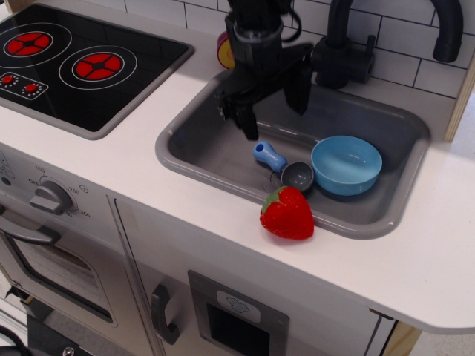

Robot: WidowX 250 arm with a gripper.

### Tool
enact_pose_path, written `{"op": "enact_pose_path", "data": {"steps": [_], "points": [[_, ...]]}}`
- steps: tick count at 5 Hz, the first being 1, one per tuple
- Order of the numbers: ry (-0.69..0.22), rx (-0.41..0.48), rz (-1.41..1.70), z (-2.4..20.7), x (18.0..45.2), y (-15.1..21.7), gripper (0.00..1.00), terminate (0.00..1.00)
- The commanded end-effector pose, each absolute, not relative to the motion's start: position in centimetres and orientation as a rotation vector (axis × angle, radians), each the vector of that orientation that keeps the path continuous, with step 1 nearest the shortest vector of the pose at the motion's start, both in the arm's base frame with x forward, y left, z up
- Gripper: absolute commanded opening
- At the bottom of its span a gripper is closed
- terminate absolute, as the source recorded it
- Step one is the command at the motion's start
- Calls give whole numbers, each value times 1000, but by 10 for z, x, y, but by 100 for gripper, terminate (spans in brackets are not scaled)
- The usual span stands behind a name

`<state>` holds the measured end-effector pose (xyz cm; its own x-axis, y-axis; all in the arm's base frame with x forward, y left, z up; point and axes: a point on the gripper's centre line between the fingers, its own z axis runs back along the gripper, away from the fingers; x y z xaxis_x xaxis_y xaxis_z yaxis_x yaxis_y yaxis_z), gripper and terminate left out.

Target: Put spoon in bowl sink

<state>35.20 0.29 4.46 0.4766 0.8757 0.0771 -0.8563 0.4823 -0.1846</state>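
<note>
Hovering open and empty, the hand (273, 115) hangs over the sink (223, 152), just behind the spoon (284, 166).
Taking the bowl (346, 164) as landmark: the spoon lies on the sink floor just left of it, scoop nearly touching the bowl's wall, blue handle pointing away toward the hand. A descent biased toward the scoop could likely knock the bowl aside; the stubby rounded handle may squirt from the fingers; the strawberry (287, 213), on the rim in front of the bowl, could be nudged off.
</note>
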Motion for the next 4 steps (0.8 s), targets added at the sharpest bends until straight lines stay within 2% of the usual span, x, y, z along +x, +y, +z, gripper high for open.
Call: {"op": "enact_pose_path", "data": {"steps": [1,3,4], "points": [[-234,-88,1125,27,363,16,100,0],[-244,40,1127,-9,367,18,100,0],[-237,47,1135,-13,368,16,100,0]]}}
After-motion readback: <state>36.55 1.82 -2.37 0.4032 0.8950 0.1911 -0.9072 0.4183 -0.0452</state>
